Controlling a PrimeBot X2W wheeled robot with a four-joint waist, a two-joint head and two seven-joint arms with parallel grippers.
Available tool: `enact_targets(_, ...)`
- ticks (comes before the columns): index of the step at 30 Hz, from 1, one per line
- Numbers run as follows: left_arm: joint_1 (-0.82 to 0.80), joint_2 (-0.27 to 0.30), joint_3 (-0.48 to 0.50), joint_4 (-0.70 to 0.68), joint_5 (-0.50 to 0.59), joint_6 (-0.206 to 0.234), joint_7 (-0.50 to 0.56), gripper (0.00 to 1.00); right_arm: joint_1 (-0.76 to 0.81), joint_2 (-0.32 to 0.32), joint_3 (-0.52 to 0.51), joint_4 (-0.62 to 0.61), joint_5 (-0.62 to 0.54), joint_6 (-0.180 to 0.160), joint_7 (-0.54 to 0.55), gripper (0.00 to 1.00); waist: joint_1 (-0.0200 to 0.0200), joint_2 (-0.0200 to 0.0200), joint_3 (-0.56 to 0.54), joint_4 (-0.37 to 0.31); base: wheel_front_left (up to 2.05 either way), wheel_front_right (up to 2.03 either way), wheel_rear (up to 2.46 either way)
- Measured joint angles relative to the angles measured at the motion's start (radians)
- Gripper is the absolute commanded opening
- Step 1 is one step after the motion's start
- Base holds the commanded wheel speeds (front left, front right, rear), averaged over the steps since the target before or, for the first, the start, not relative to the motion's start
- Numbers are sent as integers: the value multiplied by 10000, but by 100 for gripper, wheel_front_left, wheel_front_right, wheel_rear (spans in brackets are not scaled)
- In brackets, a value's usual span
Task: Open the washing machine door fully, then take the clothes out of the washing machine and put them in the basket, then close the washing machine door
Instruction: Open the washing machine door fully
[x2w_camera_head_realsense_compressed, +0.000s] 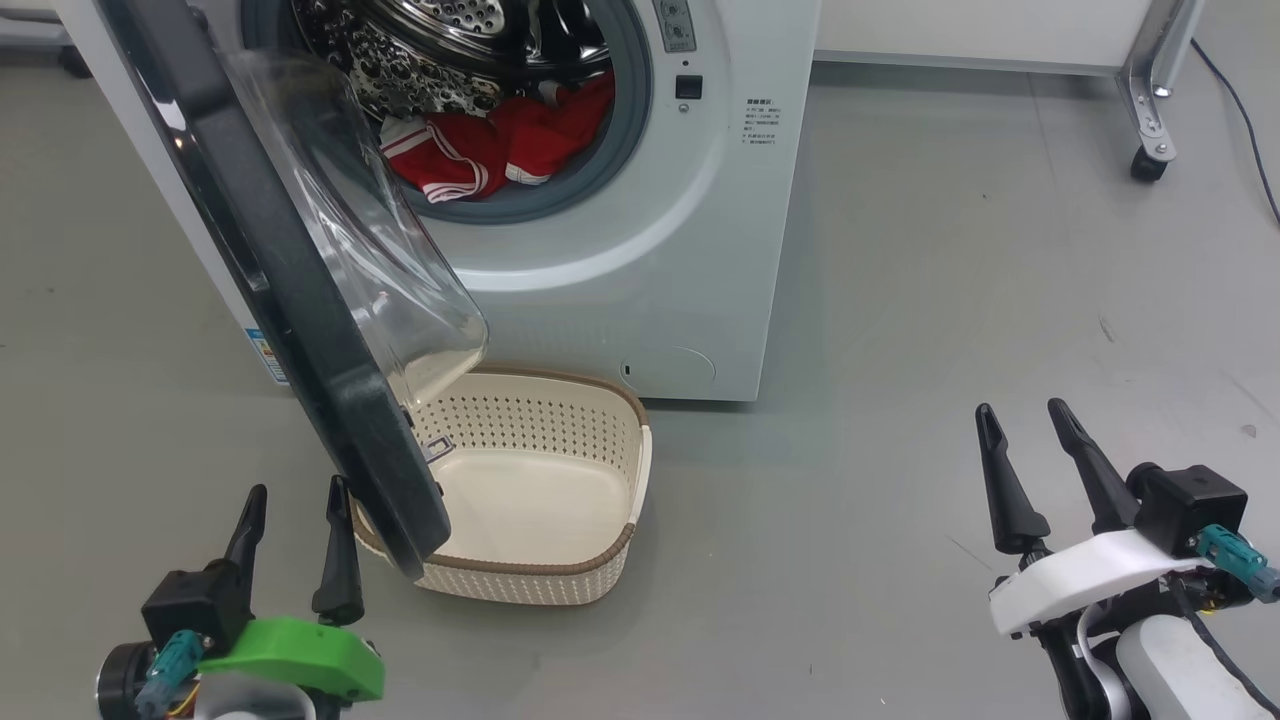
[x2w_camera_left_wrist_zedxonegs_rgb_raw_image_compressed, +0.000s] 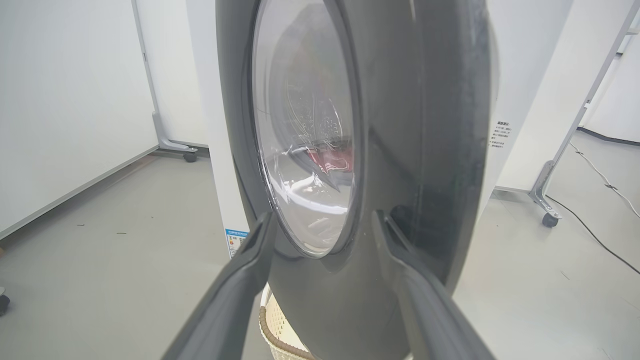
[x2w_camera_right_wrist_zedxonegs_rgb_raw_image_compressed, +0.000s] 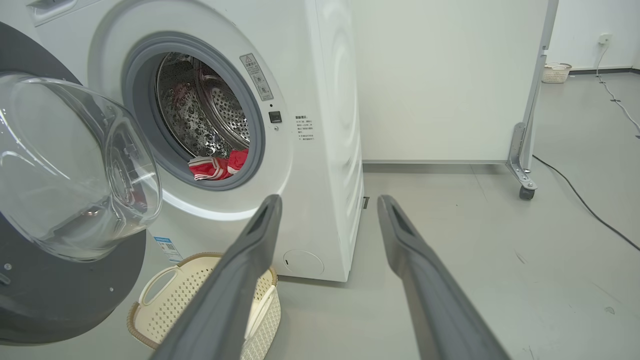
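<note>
Gaping wide: left tool (x2w_camera_head_realsense_compressed: 298, 487) beside door (x2w_camera_head_realsense_compressed: 285, 300), right tool (x2w_camera_head_realsense_compressed: 1022, 408) empty.

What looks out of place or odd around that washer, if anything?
Nothing is spilled or broken. One awkward thing: the washing machine door stands only partly open, and its lower edge hangs over one side of the empty basket, covering part of its opening. The red clothes lie inside the washing machine.

Wheeled white partition (x2w_camera_right_wrist_zedxonegs_rgb_raw_image_compressed: 450, 75), black cable (x2w_camera_right_wrist_zedxonegs_rgb_raw_image_compressed: 585, 206), perhaps a distant hamper (x2w_camera_right_wrist_zedxonegs_rgb_raw_image_compressed: 556, 73).
</note>
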Motion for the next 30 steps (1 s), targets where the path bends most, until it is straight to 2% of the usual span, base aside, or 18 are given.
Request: enact_targets(30,112,-23,27,38,19,-125,0,100,616,470,-633,-349,-663,119,0,100,0,0,-231,92,0,0,0)
